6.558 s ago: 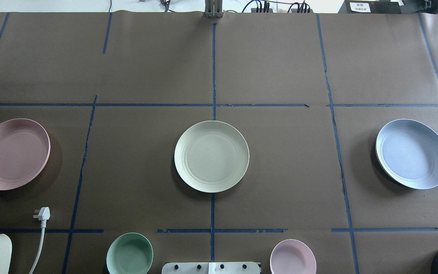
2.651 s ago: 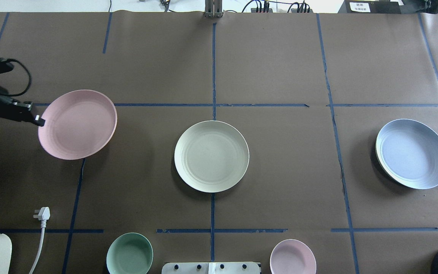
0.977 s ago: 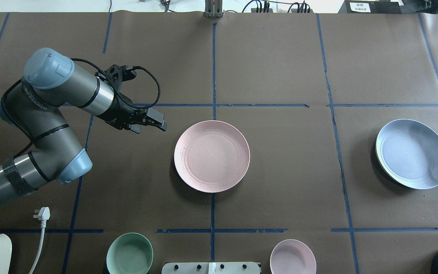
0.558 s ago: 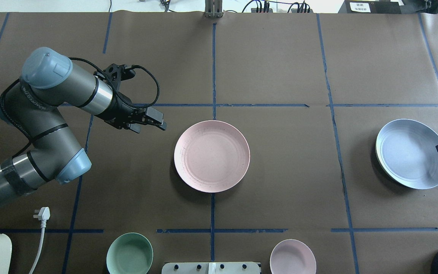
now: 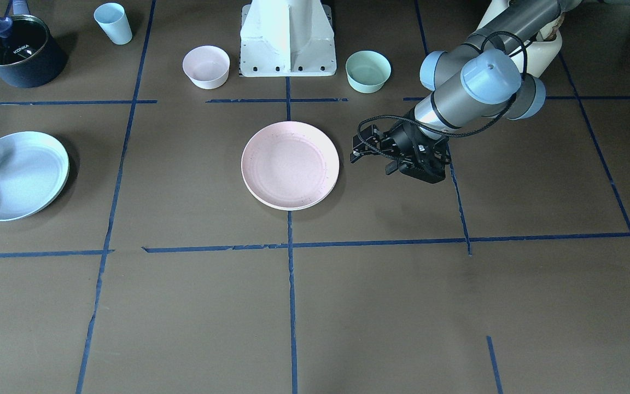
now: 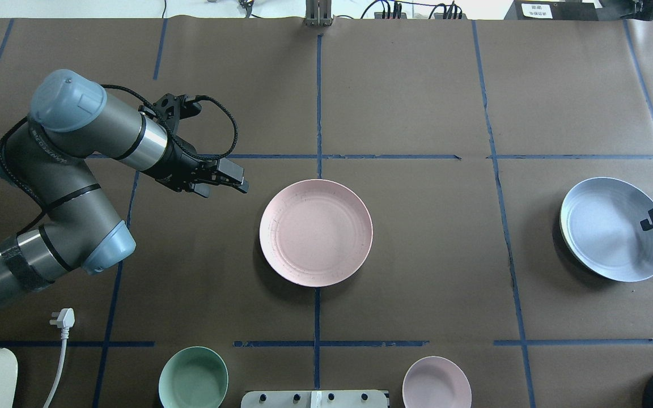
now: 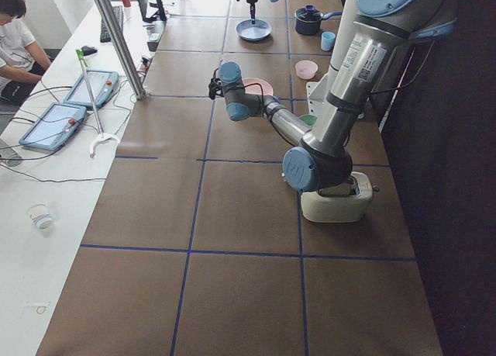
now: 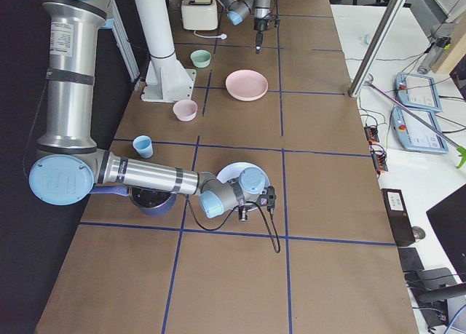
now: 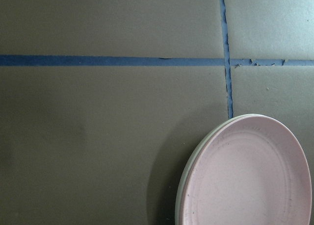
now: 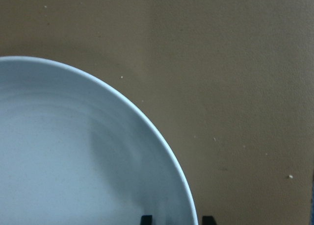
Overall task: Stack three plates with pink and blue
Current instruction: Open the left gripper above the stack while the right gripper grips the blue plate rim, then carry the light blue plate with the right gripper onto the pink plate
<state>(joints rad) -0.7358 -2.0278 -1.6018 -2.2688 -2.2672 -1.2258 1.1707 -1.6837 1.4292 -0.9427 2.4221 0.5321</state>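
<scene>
The pale pink plate [image 6: 315, 232] lies on the cream-white plate at the table's centre. Only the cream rim [image 9: 182, 186] shows under it. My left gripper [image 6: 240, 182] is open and empty, just left of the stack and apart from it; it also shows in the front view [image 5: 355, 152]. The pale blue plate [image 6: 607, 226] lies alone at the right, but at the left in the front view [image 5: 14, 175]. My right gripper [image 6: 651, 218] is closing at its right rim. In the right wrist view its fingertips [image 10: 145, 219] straddle the rim of the blue plate [image 10: 64, 161].
A mint bowl [image 6: 193, 378] and a small pink bowl [image 6: 437, 382] stand near the robot base [image 5: 287, 38]. A white plug and cord [image 6: 63, 320] lie at the near left. A dark pot [image 5: 17, 52] and pale blue cup [image 5: 114, 23] stand behind the blue plate.
The left gripper carried the pink plate from the far left onto the cream plate and let go. In the last second the right gripper came in over the blue plate's right rim.
</scene>
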